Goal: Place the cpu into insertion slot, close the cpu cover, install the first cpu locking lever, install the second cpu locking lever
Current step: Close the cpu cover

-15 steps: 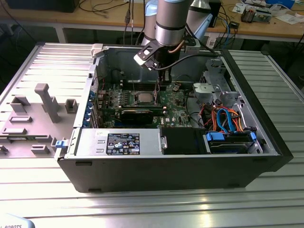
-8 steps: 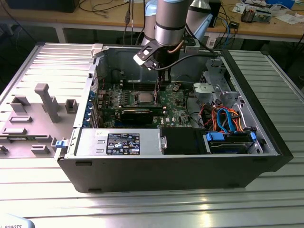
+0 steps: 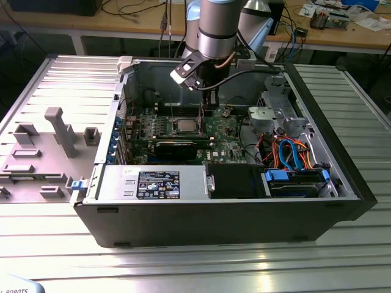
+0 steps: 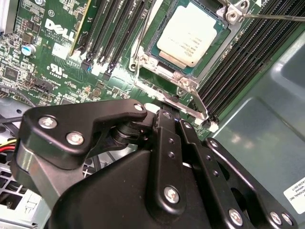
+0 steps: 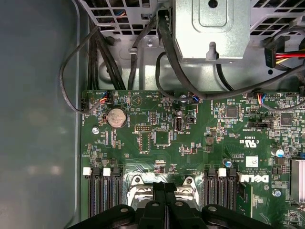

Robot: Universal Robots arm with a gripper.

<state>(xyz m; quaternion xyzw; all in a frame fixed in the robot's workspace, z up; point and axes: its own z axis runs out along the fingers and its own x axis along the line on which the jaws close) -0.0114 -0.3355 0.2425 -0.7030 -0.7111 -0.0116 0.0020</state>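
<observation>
The cpu (image 4: 189, 34) (image 3: 185, 126), a pale silver square, lies flat in the insertion slot (image 4: 153, 47) on the green board. The cpu cover (image 4: 167, 90) stands raised beside the chip, its silvery edge facing the gripper. Two thin wire levers (image 4: 143, 28) (image 4: 271, 17) stand up off the socket, unlatched. My gripper (image 4: 174, 117) (image 5: 164, 190) (image 3: 208, 107) hangs just above the socket's edge nearest the drive cage. Its black fingers (image 5: 158, 193) are pressed together with nothing visible between them, and the tips sit at the cover's edge (image 5: 143, 183).
The open case (image 3: 342, 165) lies on a ribbed metal table. Black memory slots (image 4: 248, 62) flank the socket. A drive cage (image 5: 209, 28) and black cables (image 5: 109, 62) sit off to the gripper's right. Orange and blue cables (image 3: 293, 152) fill the exterior view's right side.
</observation>
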